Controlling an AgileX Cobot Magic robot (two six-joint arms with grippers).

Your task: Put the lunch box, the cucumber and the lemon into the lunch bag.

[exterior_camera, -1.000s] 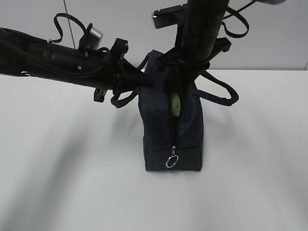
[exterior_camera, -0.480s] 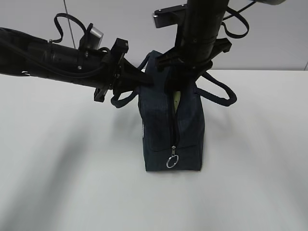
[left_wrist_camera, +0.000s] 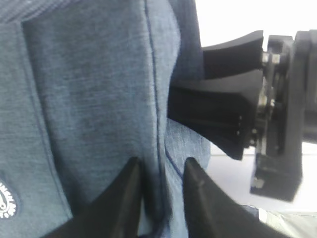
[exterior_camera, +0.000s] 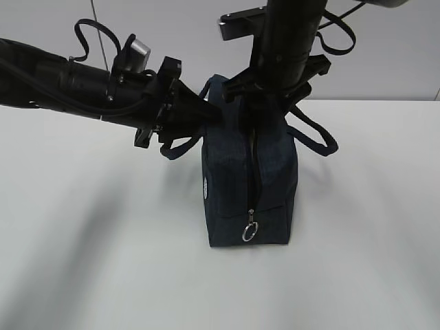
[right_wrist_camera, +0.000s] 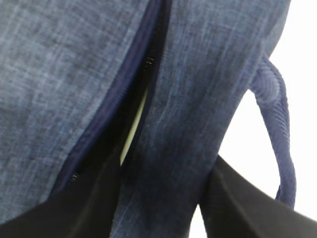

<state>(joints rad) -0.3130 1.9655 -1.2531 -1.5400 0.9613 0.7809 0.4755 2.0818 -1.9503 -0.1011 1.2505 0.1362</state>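
With both the left gripper (left_wrist_camera: 161, 191) and right gripper (right_wrist_camera: 158, 208) opening, let go of the lunch bag (exterior_camera: 249, 185) fabric.

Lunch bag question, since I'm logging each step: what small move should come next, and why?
Probably let go of the bag and draw both claws away, leaving it open. The dark navy fabric lunch bag stands on the white table; its slit gapes narrowly, showing something pale inside. Both claws, left claw and right claw, are opening, letting go of the bag fabric.
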